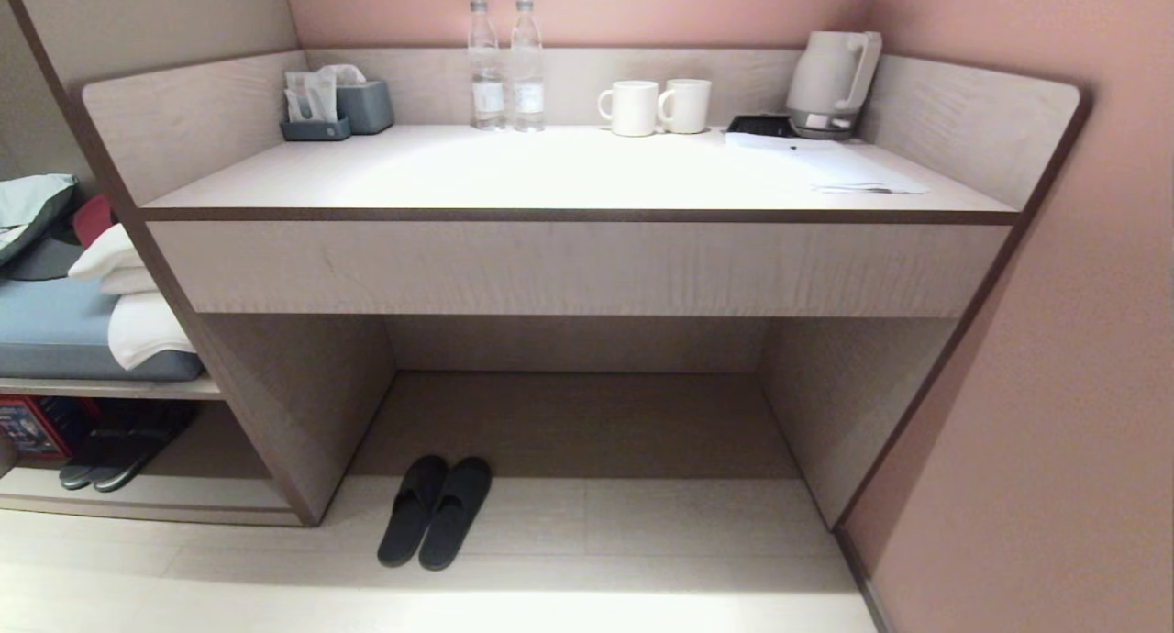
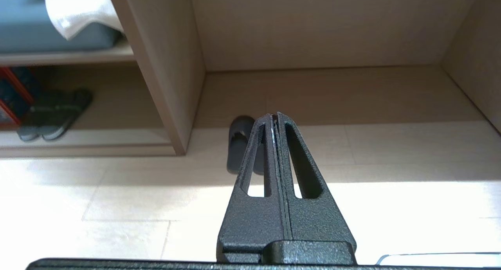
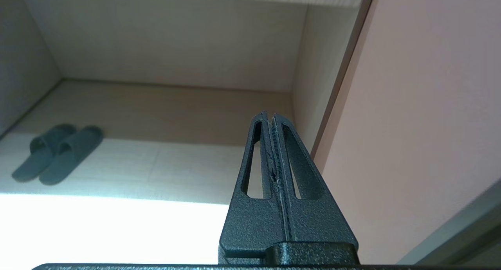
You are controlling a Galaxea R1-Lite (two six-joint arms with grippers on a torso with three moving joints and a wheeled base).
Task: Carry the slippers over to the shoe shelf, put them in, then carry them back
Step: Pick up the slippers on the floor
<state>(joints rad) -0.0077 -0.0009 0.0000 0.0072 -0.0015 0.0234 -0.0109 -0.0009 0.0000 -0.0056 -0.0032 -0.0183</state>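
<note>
The black slippers (image 1: 434, 511) lie side by side on the pale floor at the front left of the desk's knee recess, toes toward the recess. They also show as the slippers (image 3: 58, 152) in the right wrist view, and the slippers (image 2: 238, 144) sit partly hidden behind my fingers in the left wrist view. The shoe shelf (image 1: 147, 500) is the low cubby at the far left, under the blue-cushioned bench. My left gripper (image 2: 274, 115) is shut and empty, held off the floor short of the slippers. My right gripper (image 3: 269, 115) is shut and empty, near the pink wall. Neither arm shows in the head view.
Another dark pair with pale sole edges (image 1: 115, 454) sits in the shelf beside a red box (image 1: 37, 427). The desk (image 1: 587, 266) carries bottles, two mugs and a kettle. White towels (image 1: 138, 326) lie on the blue cushion. The pink wall (image 1: 1055, 385) closes the right side.
</note>
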